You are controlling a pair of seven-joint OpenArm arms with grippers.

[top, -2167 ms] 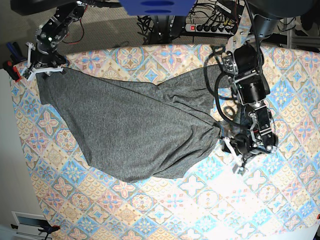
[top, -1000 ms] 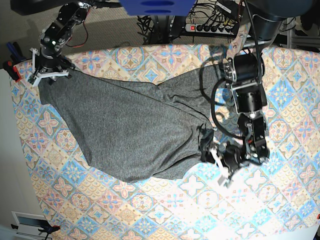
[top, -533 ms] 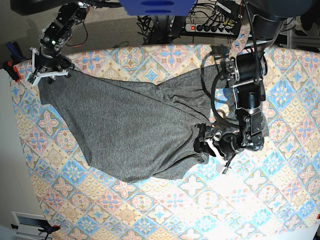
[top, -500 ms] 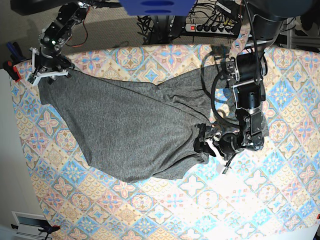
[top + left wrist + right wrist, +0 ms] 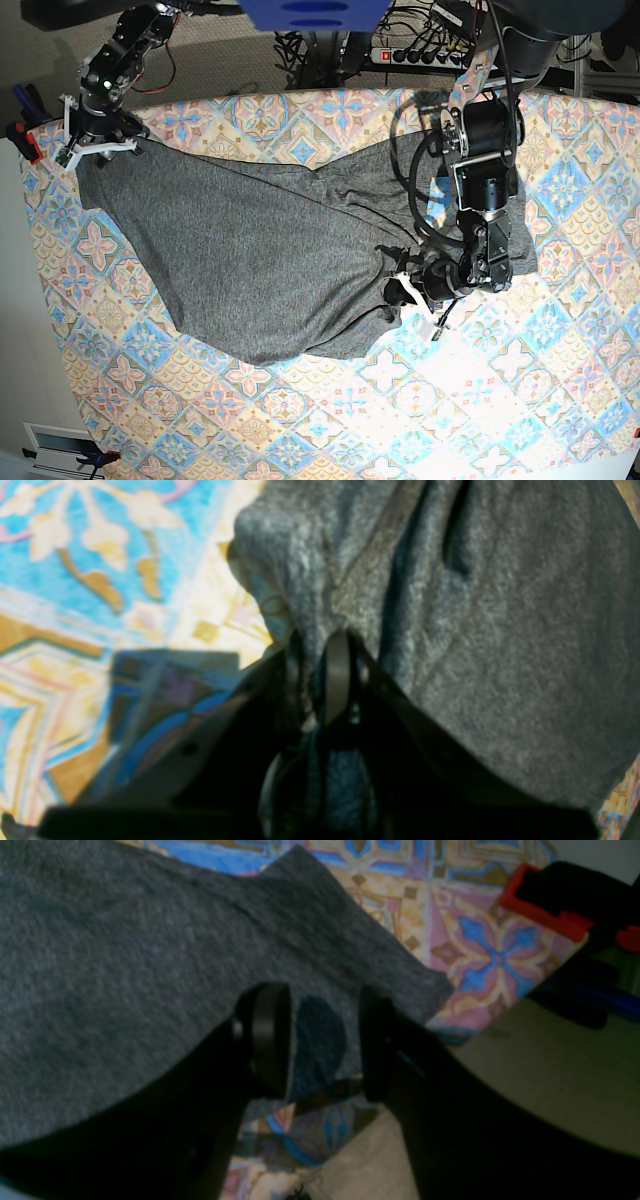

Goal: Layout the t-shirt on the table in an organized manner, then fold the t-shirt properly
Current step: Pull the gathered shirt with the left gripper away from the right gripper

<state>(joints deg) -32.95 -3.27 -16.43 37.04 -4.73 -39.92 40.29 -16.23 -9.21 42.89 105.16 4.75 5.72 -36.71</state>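
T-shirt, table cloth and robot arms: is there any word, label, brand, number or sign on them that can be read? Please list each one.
None can be read.
t-shirt: plain grey, no print or label showing.
table: only a floral tile pattern, no text.
Arms and the power strip behind the table: any markings are too small or blurred to read.

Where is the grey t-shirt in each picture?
Base view: the t-shirt lies spread across the middle of the table, from the top left corner to the centre right.
Left wrist view: it fills the upper right, bunched where the left gripper pinches it.
Right wrist view: it covers the upper left, under the right gripper.
Shared landmark: the patterned cloth shows beside the shirt in all three views.
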